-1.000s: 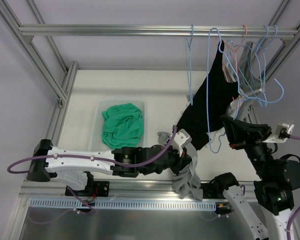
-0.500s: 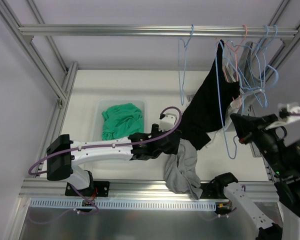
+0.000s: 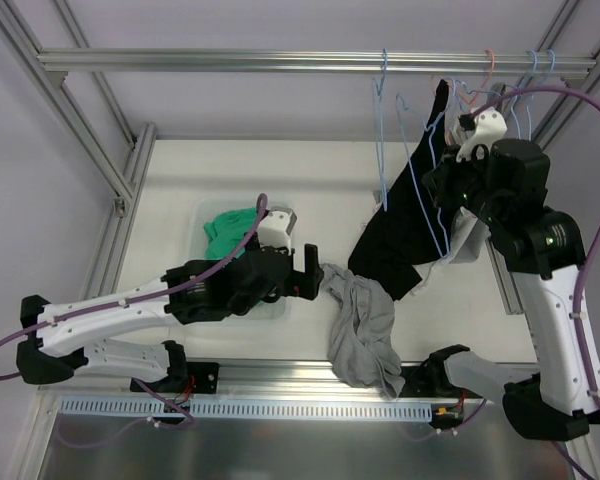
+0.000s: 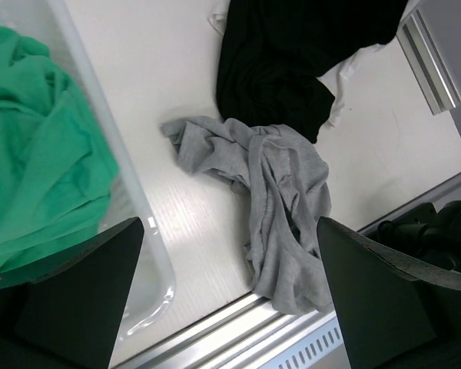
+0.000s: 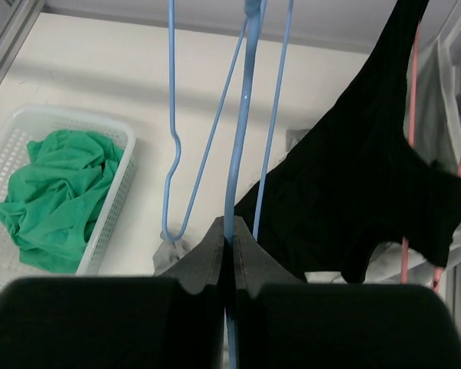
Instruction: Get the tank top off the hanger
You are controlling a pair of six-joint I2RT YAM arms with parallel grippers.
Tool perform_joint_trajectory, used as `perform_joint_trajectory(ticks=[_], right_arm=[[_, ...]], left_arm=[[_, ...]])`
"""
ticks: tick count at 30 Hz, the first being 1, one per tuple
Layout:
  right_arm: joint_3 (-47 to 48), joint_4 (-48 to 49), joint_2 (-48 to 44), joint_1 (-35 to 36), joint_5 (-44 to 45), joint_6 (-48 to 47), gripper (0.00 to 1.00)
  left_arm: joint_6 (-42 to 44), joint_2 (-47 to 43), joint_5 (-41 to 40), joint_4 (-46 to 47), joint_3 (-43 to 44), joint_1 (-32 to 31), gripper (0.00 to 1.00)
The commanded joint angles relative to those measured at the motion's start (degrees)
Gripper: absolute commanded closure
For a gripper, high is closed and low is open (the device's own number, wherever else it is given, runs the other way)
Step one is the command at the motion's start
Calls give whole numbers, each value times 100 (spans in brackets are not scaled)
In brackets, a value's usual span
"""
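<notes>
Grey tank top (image 4: pixel 269 200) lies crumpled on the table (image 4: pixel 150 77)
Left gripper (image 4: pixel 229 231) spread wide above it, apparently not touching; right gripper (image 5: pixel 232 246) pinches a blue hanger (image 5: pixel 243 138)

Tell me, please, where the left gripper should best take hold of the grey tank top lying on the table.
Probably its bunched end nearest the basket, from straight above: the grey tank top is gathered into raised folds there, and the open left gripper is near it, though steeply tilted.
</notes>
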Motion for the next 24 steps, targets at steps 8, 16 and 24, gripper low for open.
perform_joint_trajectory(ticks=[8, 16, 24], right_arm=[[2354, 179, 1867, 108, 407, -564, 100], [2575, 266, 2579, 318, 838, -748, 100], [2365, 301, 2800, 714, 1014, -696, 100]], left_arm=[[-79, -347, -241, -722, -484, 267, 1], [-123, -285, -337, -766, -581, 267, 1], [-176, -311, -311, -766, -677, 267, 1]])
